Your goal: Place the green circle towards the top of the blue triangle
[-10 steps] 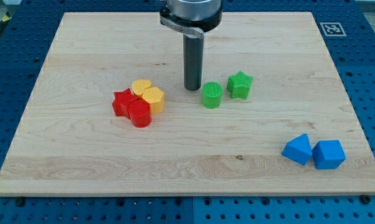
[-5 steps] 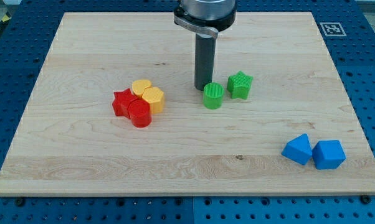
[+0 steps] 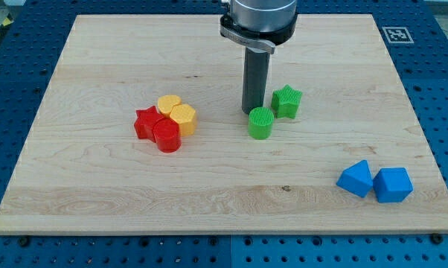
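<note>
My tip (image 3: pixel 253 112) down on worktop (image 3: pixel 97 193), touching green circle (image 3: pixel 260 123) on its top-edge side. No fingers on this rig, bare rod only. Green star (image 3: pixel 286 101) just beside circle, toward right edge. Blue triangle (image 3: pixel 356 179) near bottom-right corner, well apart from circle, touching blue block (image 3: pixel 393 184). Red star (image 3: pixel 144 122), red circle (image 3: pixel 167 136), two yellow blocks (image 3: pixel 176 111) clustered left of centre.

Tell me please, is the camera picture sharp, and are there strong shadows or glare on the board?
Camera view: sharp across the wooden board, with block edges crisp, like the green circle and blue triangle; lighting soft and even, only faint shadows under blocks and beside my tip; no glare on the wood.
</note>
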### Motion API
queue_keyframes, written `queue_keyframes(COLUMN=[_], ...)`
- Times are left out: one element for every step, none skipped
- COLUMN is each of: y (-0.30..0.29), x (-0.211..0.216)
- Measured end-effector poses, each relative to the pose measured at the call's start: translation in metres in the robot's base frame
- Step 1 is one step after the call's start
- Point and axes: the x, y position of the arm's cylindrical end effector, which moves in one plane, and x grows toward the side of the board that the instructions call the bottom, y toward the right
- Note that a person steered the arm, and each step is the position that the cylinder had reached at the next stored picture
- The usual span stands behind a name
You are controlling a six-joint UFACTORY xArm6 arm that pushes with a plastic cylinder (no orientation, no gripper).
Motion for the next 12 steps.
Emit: queue_keyframes(y=[0.0,-0.003,-0.018,-0.016,-0.002,0.018,0.029,0.014,0.014,0.029,0.031,0.034], x=[0.003,0.006,0.009,0.022,0.03,0.03,0.032,0.032,0.045,0.056,0.057,0.057])
